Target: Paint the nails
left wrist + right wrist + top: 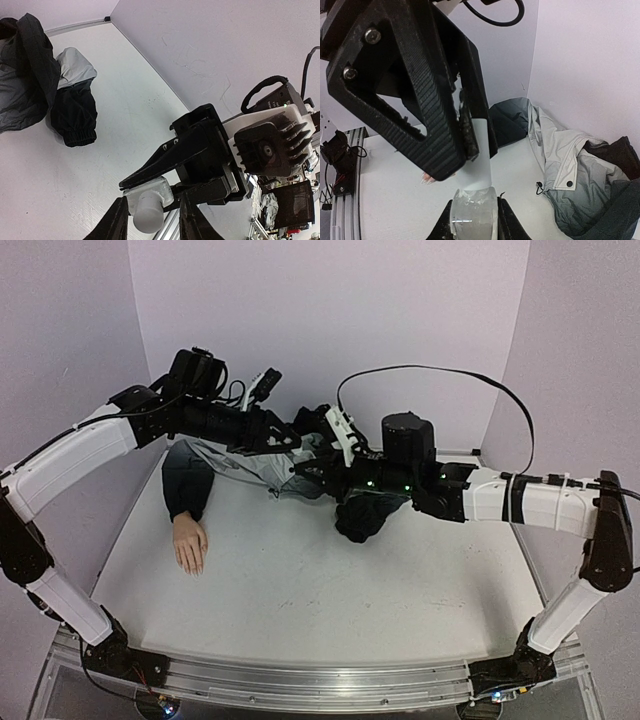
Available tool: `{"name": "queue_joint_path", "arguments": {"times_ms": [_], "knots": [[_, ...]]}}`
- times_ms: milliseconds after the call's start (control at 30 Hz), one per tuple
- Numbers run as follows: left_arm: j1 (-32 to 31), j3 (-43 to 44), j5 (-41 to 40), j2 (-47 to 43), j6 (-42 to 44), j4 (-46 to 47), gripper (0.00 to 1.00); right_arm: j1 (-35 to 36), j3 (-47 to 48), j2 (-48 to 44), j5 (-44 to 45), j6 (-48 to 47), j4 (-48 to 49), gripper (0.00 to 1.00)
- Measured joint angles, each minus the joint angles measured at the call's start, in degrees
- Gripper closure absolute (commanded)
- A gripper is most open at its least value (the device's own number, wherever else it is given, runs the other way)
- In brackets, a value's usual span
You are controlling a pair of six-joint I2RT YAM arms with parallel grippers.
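Nails are on the dummy hand, flat on the bench, near left, well apart from me. Mid-air: my right hand clamps the glass bottle, my left hand clamps its white cap. Hold bottle upright, twist cap square, lift straight. No drips on the jacket beyond.

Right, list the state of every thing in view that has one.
Left claw: shut on the white cap.
Right claw: shut on the glass bottle.
White cap: seated on the bottle.
Glass bottle: held in the air between both claws.
Mannequin hand: lying flat on the table.
Nails: too small to tell if painted.
Jacket: crumpled on the table.
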Motion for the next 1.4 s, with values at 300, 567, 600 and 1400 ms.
{"name": "queue_joint_path", "arguments": {"times_ms": [300, 567, 600, 1400], "knots": [[0.1, 0.7, 0.4, 1.0, 0.0, -0.8, 0.77, 0.0, 0.5, 0.8, -0.8, 0.0, -0.5, 1.00], [0.3, 0.7, 0.4, 1.2, 0.7, -0.9, 0.90, 0.0, 0.5, 0.8, -0.8, 0.0, -0.5, 1.00], [0.3, 0.7, 0.4, 1.2, 0.9, -0.9, 0.92, 0.0, 0.5, 0.8, -0.8, 0.0, -0.5, 1.00], [0.8, 1.8, -1.6, 1.1, 1.3, -3.4, 1.00, 0.0, 0.5, 0.8, 0.2, -0.7, -1.6, 1.00]]}}
